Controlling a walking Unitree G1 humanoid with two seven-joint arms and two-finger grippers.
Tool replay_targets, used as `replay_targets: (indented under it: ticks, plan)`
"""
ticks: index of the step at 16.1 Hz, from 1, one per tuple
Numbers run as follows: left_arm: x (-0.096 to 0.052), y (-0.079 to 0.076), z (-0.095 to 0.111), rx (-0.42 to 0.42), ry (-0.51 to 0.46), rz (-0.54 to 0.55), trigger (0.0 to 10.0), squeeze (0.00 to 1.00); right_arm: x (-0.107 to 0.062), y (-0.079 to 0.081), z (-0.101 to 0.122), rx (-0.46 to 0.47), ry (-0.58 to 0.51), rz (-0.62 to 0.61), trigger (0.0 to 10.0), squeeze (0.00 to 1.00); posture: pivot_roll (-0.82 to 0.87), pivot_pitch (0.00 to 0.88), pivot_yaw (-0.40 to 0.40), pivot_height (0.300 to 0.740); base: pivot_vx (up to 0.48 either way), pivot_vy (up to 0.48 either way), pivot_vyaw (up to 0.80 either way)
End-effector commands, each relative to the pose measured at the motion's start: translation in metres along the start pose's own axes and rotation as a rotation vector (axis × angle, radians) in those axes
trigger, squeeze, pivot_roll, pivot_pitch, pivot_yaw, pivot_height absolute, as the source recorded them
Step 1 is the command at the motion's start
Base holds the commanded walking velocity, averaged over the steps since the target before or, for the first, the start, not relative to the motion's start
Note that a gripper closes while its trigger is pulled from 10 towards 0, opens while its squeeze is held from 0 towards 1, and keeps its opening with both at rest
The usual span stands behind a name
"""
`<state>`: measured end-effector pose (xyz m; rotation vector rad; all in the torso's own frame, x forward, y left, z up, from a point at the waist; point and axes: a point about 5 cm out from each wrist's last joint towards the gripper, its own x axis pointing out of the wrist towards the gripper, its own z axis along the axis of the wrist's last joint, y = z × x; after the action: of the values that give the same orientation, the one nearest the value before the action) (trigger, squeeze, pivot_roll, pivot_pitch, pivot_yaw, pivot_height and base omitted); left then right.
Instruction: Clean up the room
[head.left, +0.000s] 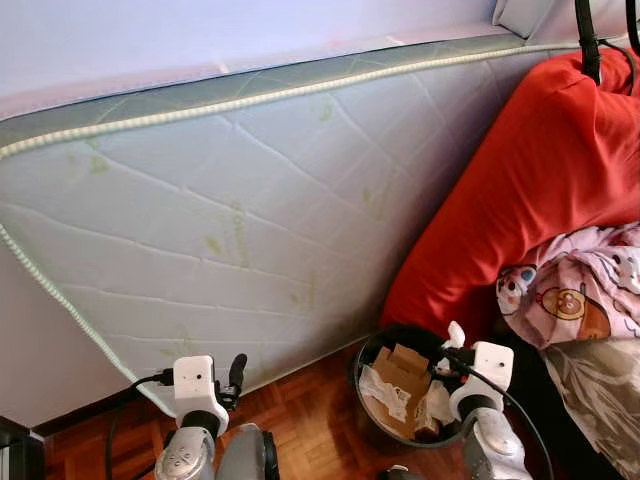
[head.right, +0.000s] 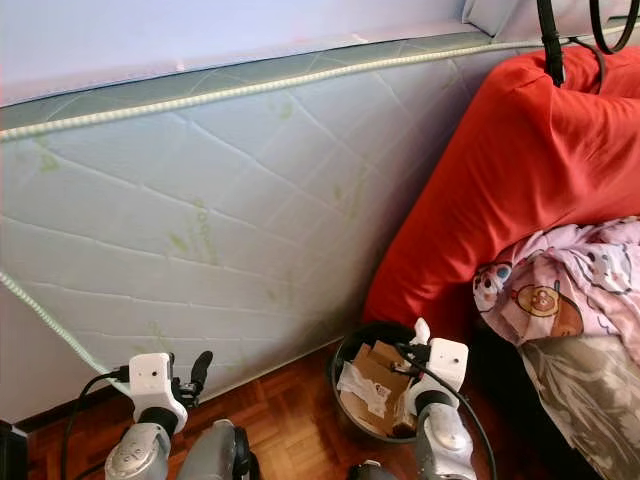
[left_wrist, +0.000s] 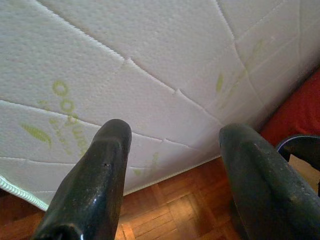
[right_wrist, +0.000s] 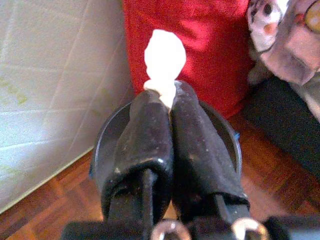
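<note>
My right gripper (right_wrist: 167, 97) is pinched tight, its two black fingers (right_wrist: 145, 135) pressed together on a small crumpled white wad of paper (right_wrist: 164, 57) that sticks out past their tips. I hold it just above the black waste bin (head.left: 368, 352), which stands on the wooden parquet floor (head.left: 310, 430) and already contains brown cardboard pieces (head.left: 400, 375) and some crumpled white paper (head.left: 385, 392). In the head views the wad (head.left: 456, 334) sits over the bin's far rim, near the big red cushion (head.left: 520, 190) rising right behind the bin. A pink blanket with cartoon prints (head.left: 585, 285) lies against the cushion on its right side, over a grey-patterned fabric (head.left: 600, 390). My left gripper (left_wrist: 172, 175) is spread wide and holds nothing, its fingers (left_wrist: 95, 175) well apart; it points at the white quilted mattress (head.left: 230, 220) leaning on its edge against the wall, close to the mattress's lower edge where it meets the floor. The mattress has pale green leaf marks and a beaded trim along its border.
</note>
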<state>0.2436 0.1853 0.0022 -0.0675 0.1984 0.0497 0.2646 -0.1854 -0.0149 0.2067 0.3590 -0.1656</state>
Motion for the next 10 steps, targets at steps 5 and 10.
replay_targets:
  ticks: [5,10]
  plan:
    - [-0.0046,-0.0037,-0.0049,-0.014,0.027,-0.013,10.0,0.00,-0.0035,-0.0100,-0.0082,0.031,0.042,-0.039,10.0,0.00,0.04,0.154,-0.072,0.657,0.000,0.000,-0.58]
    - [-0.0081,-0.0059,-0.0073,-0.007,0.040,-0.025,10.0,0.00,-0.0033,-0.0042,-0.0108,0.007,0.061,-0.006,10.0,0.00,0.04,0.157,-0.072,0.657,0.104,0.000,0.00]
